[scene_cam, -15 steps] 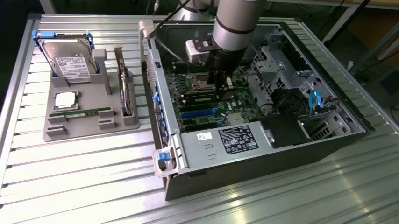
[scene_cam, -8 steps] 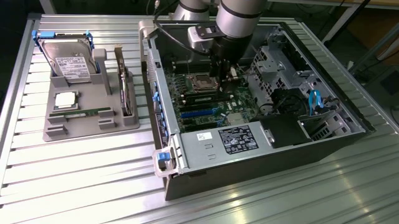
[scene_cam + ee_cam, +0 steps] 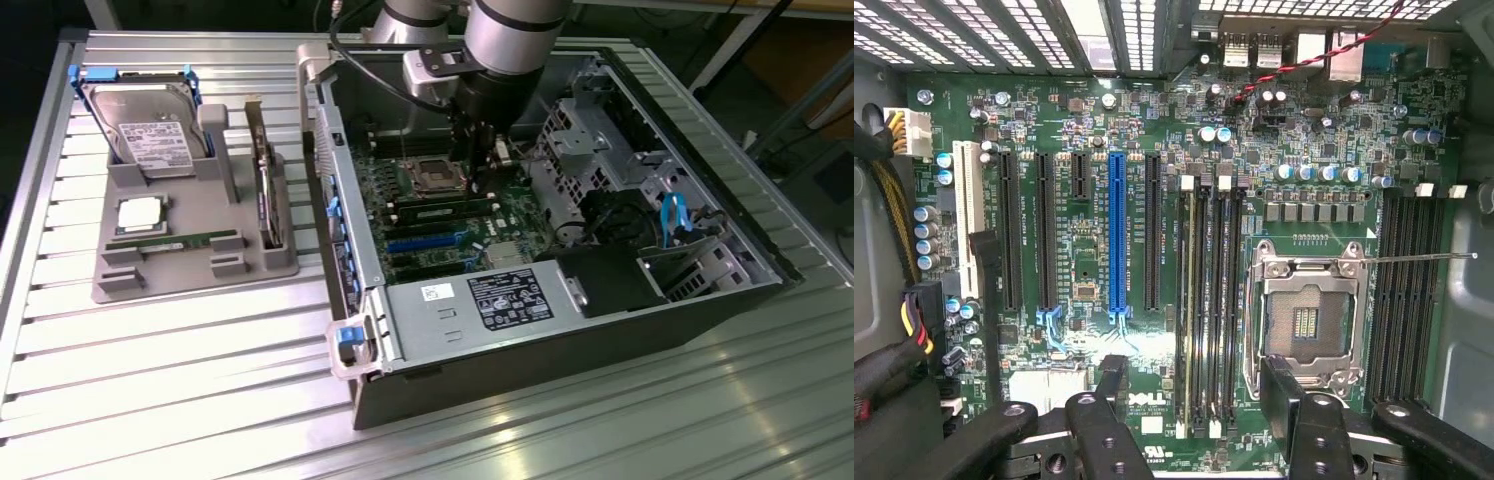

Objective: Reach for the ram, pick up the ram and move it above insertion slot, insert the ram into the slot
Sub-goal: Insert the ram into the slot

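gripper (image 3: 1197,385) fingers spread apart, holding nothing, right over the memory slot (image 3: 1200,300) by the silver cpu socket (image 3: 1306,322). ram (image 3: 174,241) sits in the grey tray (image 3: 167,285) outside the case, label unreadable; motherboard print too tiny.

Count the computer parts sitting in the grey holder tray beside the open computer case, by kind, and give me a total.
Hard drive: 1
Processor chip: 1
Green memory stick: 1
Upright card: 1
Total: 4
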